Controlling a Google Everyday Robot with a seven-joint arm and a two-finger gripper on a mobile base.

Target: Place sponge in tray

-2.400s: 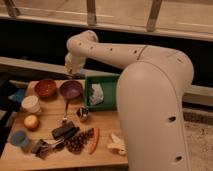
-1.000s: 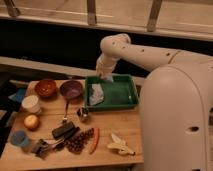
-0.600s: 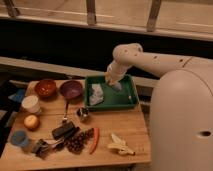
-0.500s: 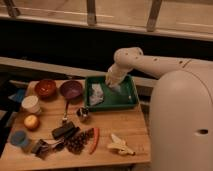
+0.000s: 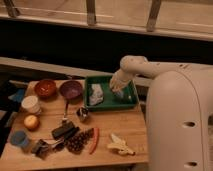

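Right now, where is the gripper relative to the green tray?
In the camera view the gripper hangs over the right part of the green tray, right of the pale cloth lying inside it.

A lab-like test setup: the claw (image 5: 118,89) over a cluttered wooden table (image 5: 107,127).

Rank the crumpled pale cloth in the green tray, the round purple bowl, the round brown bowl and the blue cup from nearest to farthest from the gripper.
The gripper hangs over the right part of the rectangular green plastic tray.
1. Crumpled pale cloth, in the tray, just to its left.
2. Round purple bowl, left of the tray.
3. Round brown bowl, further left.
4. Blue cup, front-left corner.
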